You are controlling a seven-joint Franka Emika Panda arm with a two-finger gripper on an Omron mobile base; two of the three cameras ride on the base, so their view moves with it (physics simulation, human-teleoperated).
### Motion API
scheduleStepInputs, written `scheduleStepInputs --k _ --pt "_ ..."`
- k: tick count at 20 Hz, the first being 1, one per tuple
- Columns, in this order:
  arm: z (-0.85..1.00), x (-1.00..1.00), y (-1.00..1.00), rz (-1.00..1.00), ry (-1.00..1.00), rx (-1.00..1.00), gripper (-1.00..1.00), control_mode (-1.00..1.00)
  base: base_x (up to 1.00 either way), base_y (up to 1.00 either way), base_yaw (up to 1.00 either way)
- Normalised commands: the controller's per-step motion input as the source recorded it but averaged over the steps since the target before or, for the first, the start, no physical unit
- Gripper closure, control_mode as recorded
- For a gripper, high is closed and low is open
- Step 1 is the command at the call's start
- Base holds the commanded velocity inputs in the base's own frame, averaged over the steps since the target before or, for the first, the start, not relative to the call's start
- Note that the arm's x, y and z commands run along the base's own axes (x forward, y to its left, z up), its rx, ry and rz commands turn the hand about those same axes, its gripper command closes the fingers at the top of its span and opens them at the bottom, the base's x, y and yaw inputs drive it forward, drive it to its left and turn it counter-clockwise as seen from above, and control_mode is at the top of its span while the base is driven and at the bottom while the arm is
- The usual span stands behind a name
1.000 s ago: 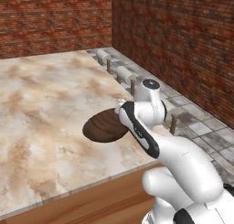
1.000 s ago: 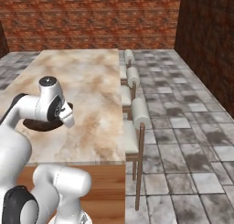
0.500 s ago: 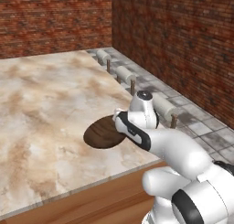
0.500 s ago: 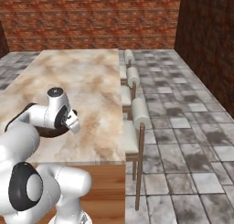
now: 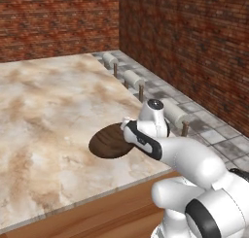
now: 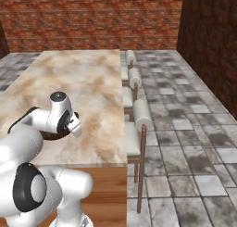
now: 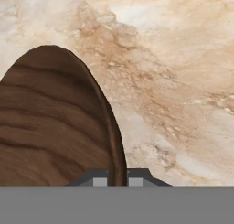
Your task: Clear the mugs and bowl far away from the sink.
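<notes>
We brought the gripper [image 7: 117, 177] down over the last second; jaws stayed nearly shut, pinching the bowl [image 5: 109, 142] rim. Bowl sat centre-left in the left base view, low over the marble counter [image 5: 44, 110], apparently ready for release.

In the left base view the bowl [image 5: 109, 142] was held over the counter [image 5: 48, 110] just left of centre frame, near the counter's front edge, with the arm's hand against its right side. Stools [image 5: 172, 113] stood in a row along the counter's right edge, running toward the upper middle of the frame. In the right base view the bowl [image 6: 55, 136] sat at the left, mostly behind the arm, and the stools [image 6: 139, 112] lined the counter's right edge at centre frame. In the hand view the gripper [image 7: 117, 177] sat at the bottom centre, astride the rim of the bowl [image 7: 50, 127], which occupied the lower left.
</notes>
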Motion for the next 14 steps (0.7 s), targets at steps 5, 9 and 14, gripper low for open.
scheduleStepInputs --k 5,9,14 --pt "-0.25 0.0 0.0 0.0 0.0 0.09 1.0 -1.0 0.0 0.0 0.0" --pt "-0.17 0.06 0.0 0.0 0.0 0.09 1.0 -1.0 0.0 0.0 0.0" --pt "0.0 0.0 0.0 0.0 0.0 0.0 -1.0 -1.0 0.0 0.0 0.0"
